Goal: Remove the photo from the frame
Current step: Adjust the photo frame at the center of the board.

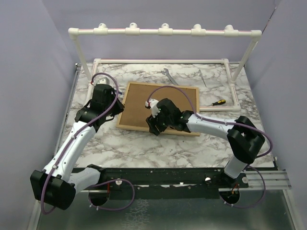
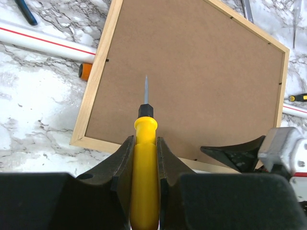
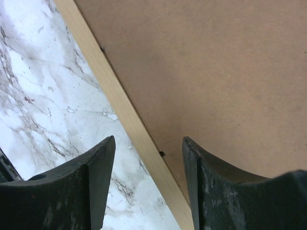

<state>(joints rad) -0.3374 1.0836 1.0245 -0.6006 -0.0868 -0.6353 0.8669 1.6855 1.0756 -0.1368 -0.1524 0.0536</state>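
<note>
The frame (image 1: 168, 103) lies face down on the marble table, its brown fibreboard back up and thin light-wood edging around it; it also shows in the left wrist view (image 2: 192, 72) and the right wrist view (image 3: 201, 72). The photo is hidden under the back. My left gripper (image 2: 145, 148) is shut on a yellow-handled screwdriver (image 2: 145, 163), its metal tip over the back near the frame's left part. My right gripper (image 3: 148, 153) is open, its jaws straddling the frame's near wooden edge (image 3: 129, 120) beside a small black tab (image 3: 161, 154).
A white PVC pipe rack (image 1: 163, 32) stands at the back, with its base pipes on the table (image 1: 230, 108). A second yellow-and-black screwdriver (image 1: 213, 102) lies right of the frame. Metal tools (image 1: 169, 75) lie behind the frame. An orange object (image 2: 85, 70) lies by the frame's left edge.
</note>
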